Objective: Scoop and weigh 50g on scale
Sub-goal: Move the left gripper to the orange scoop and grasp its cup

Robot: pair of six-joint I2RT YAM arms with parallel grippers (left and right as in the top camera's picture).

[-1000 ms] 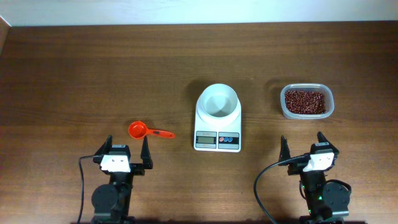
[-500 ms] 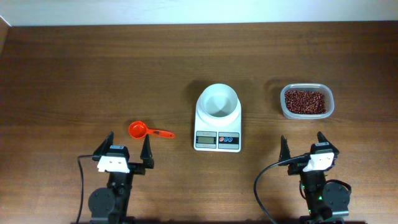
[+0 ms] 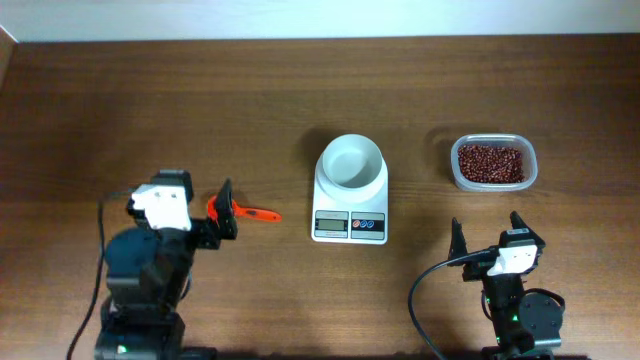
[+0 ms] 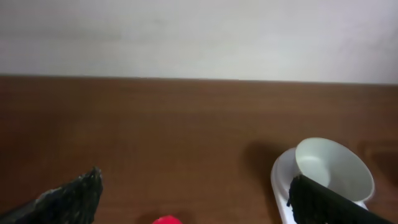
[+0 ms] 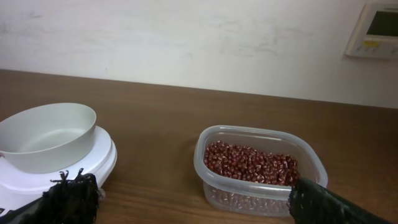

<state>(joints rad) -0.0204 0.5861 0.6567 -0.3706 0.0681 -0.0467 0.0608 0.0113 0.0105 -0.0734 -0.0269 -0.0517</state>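
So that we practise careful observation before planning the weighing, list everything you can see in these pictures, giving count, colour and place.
scale: one, white, middle of the table
bowl: one, white, empty, on the scale
tub: one, clear, right of the scale
beans: many, dark red-brown, in the tub
scoop: one, orange-red, left of the scale
table: one, brown wood
wall panel: one, white, on the wall, in the right wrist view
left gripper: one, black, open, at the scoop's cup end
right gripper: one, black, open, on the near side of the tub
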